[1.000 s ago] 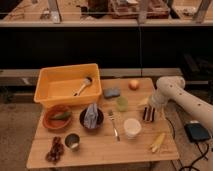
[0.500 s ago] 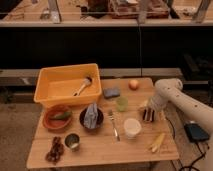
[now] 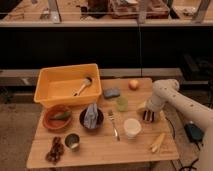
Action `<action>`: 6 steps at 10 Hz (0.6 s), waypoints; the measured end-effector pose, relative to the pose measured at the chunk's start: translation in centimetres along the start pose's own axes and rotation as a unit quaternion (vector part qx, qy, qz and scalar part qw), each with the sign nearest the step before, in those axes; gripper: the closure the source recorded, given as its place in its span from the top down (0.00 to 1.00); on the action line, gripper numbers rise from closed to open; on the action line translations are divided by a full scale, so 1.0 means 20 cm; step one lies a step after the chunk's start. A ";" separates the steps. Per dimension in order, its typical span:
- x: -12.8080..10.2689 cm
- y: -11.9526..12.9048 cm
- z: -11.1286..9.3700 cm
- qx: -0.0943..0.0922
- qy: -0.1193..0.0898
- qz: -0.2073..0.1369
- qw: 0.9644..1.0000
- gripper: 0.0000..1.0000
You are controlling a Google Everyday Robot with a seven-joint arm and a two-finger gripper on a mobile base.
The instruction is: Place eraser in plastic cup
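My gripper (image 3: 147,115) points down at the right side of the wooden table (image 3: 100,152), low over the board. There is a small dark striped shape right at its tip; I cannot tell what it is or whether anything is held. A pale green plastic cup (image 3: 122,103) stands upright to the left of the gripper. A white cup (image 3: 132,127) stands upright in front and to the left of it. Both cups are apart from the gripper.
A yellow bin (image 3: 47,85) with a utensil is at the back left. Blue-grey sponge pad (image 3: 111,92), peach (image 3: 133,84), fork (image 3: 114,125), dark bowl with cloth (image 3: 92,118), brown bowl (image 3: 56,118), small metal cup (image 3: 72,141), dark fruit (image 3: 54,149), yellow item (image 3: 157,142).
The arm has shifted very slightly and the gripper sits a touch lower over the same spot. Nothing on the table has moved.
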 end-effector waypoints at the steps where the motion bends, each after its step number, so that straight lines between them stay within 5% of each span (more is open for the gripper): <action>1: 0.00 0.00 0.02 -0.002 -0.002 0.003 1.000 0.80; 6: 0.01 0.01 0.00 -0.004 -0.001 0.002 1.000 0.77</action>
